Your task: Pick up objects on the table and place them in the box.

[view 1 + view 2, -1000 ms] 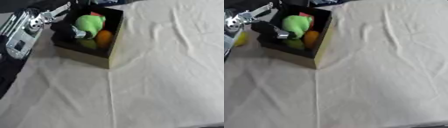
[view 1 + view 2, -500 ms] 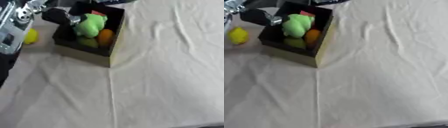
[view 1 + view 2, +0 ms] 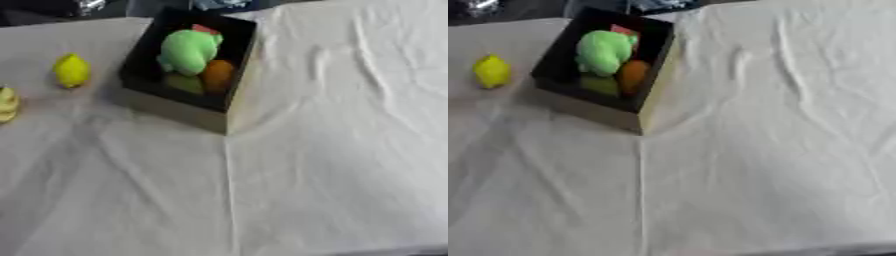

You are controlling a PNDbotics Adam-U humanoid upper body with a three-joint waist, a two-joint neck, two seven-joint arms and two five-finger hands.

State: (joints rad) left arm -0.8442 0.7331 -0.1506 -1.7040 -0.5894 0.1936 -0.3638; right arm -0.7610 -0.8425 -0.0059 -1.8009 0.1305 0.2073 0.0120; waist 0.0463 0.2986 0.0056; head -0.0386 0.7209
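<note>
one black-lined cardboard box (image 3: 229, 107) | inside: green (image 3: 186, 51), orange (image 3: 217, 75), red (image 3: 206, 29), yellow-green (image 3: 185, 83) items | outside: yellow lemon-shaped fruit (image 3: 72, 70), pale yellow object (image 3: 7, 103) | hands unseen, state unknowable

Only a silver-and-black part of the robot's left arm (image 3: 90, 5) shows at the upper left edge; no hand is visible.

Soft even light, heavy overall blur

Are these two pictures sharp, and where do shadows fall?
Left eye view: soft all over, the lemon has fuzzy edges; the box interior is dark around the green thing. Right eye view: equally blurred; the cloth folds cast faint shadows.
</note>
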